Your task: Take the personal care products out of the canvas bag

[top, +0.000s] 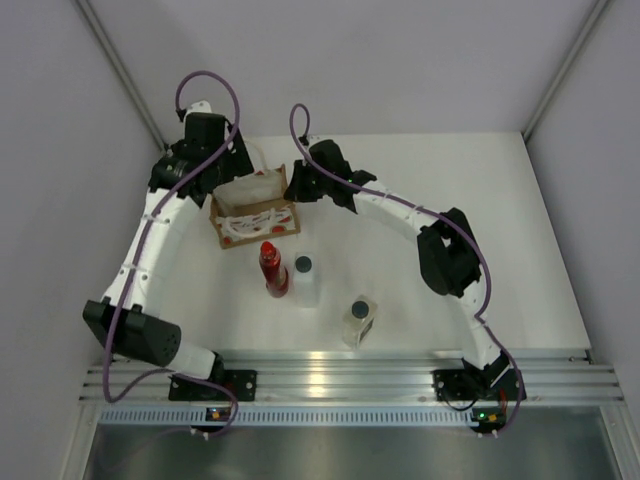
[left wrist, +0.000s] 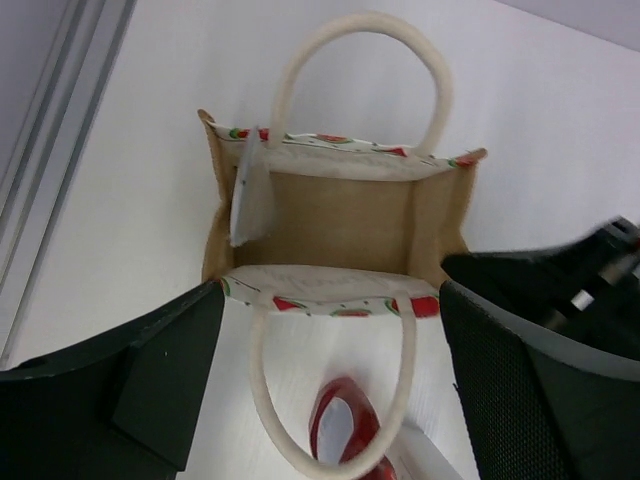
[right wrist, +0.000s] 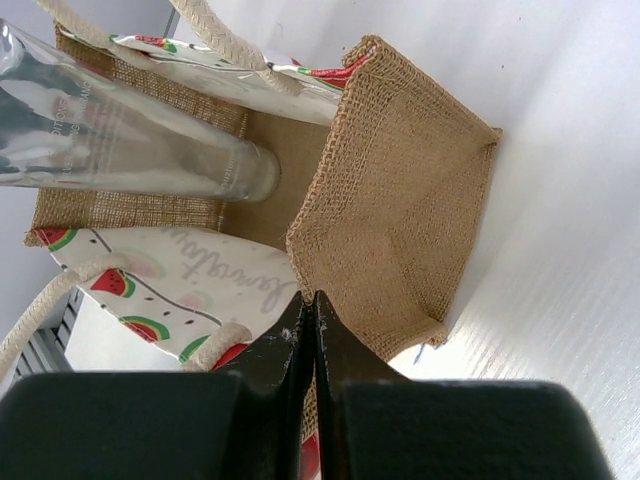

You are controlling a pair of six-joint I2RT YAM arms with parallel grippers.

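The canvas bag [top: 255, 212] stands upright at the back left, and its mouth shows open in the left wrist view [left wrist: 340, 215]. A pale translucent tube [right wrist: 130, 130] leans inside it, its lower end on the bag floor. My right gripper [right wrist: 315, 300] is shut on the rim of the bag's burlap side wall [right wrist: 400, 200]; it is at the bag's right edge in the top view [top: 297, 190]. My left gripper [left wrist: 330, 390] is wide open and empty above the bag. A red bottle [top: 272, 268] and two white dark-capped bottles [top: 304, 280] [top: 360, 320] stand on the table in front.
The bag's white rope handles [left wrist: 360, 60] splay outward in loops, one behind its mouth and one in front. The red bottle also shows below the near handle in the left wrist view [left wrist: 345, 430]. Grey walls close in the table [top: 500, 230] at the back and sides.
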